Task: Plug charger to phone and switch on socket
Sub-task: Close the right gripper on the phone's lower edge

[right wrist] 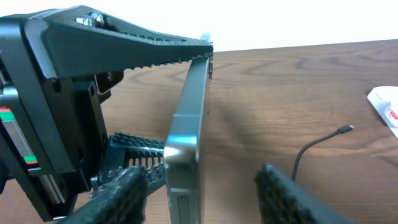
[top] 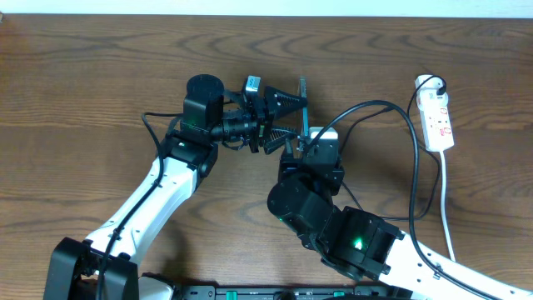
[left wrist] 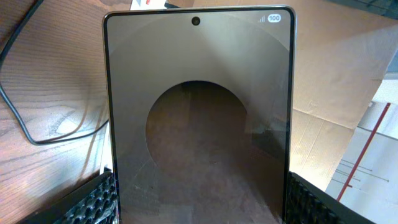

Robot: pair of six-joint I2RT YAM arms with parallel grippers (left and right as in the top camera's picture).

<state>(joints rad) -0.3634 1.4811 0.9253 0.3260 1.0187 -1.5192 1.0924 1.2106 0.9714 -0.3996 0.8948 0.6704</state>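
The left claw [top: 290, 117] pinches the phone [left wrist: 199, 118] across its width, one ribbed finger on each long edge. In the left wrist view the dark screen faces the lens. The front camera hole sits at the top of the screen, and a small battery badge shows in the top corner. Brown cardboard [left wrist: 339, 81] shows behind the phone.

From overhead the phone [top: 302, 100] reads as a thin line near the middle of the counter [top: 83, 83], so it is held on edge. Whether its lower edge rests on the wood cannot be told.

The right claw [right wrist: 202, 193] is spread, with its two black fingers on either side of the phone's near end. The right-hand finger [right wrist: 292, 196] stands clearly apart from the metal edge. The other finger is close to the phone, and contact there cannot be judged. This claw holds nothing.

The charger [right wrist: 339, 132] lies free on the counter to the right of the phone. Its thin black cable curves up to a small connector tip, which is well apart from the phone and from both claws.

The socket [top: 437, 121] lies near the right edge of the counter, white with red marks, and its white cord trails toward the front. In the right wrist view only one corner of it [right wrist: 385, 106] shows at the frame's edge, beyond the charger tip.
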